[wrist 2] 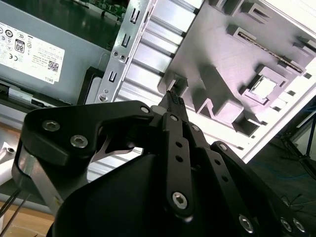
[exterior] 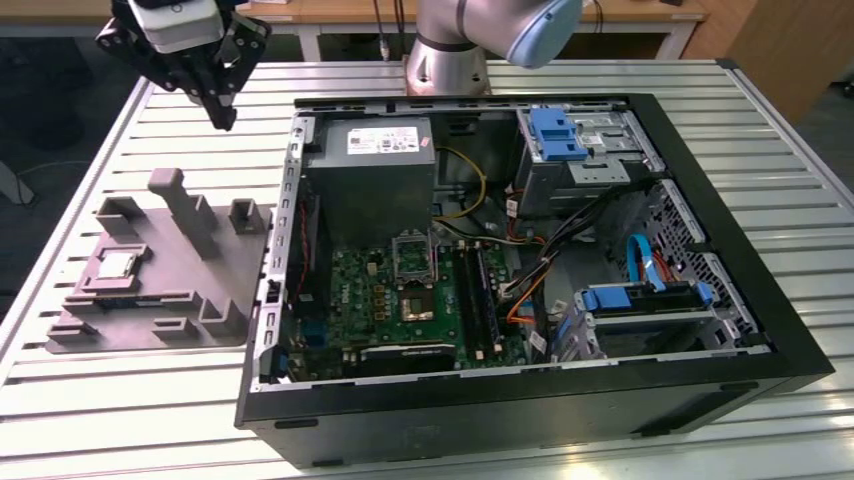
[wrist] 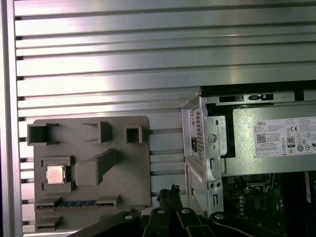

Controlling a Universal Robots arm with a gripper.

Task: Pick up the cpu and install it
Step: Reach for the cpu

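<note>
1. Exterior view: my gripper [exterior: 222,118] hangs in the air with its two black fingers drawn together to a single tip, and nothing is between them.
2. In both wrist views the same closed tip [wrist 2: 174,98] [wrist: 171,191] points down at the gap between the grey fixture [wrist: 123,163] and the corner of the computer case [wrist: 197,128].
3. Nearest below me is that grey fixture [exterior: 227,262] [wrist 2: 217,59], lying flat on the slatted table [exterior: 80,400] with posts and slots standing up from it.
4. The cpu [exterior: 118,265] [wrist 2: 263,88] [wrist: 55,174] rests pale side up in a square recess of the fixture, on the side far from the case and well apart from my tip; I am not touching it.
5. On my other side the open computer case [exterior: 727,215] lies on the table, with its power supply [exterior: 380,170] [wrist: 276,143] closest to me.
6. Farther off, past the power supply, is the green motherboard [exterior: 380,300].
</note>
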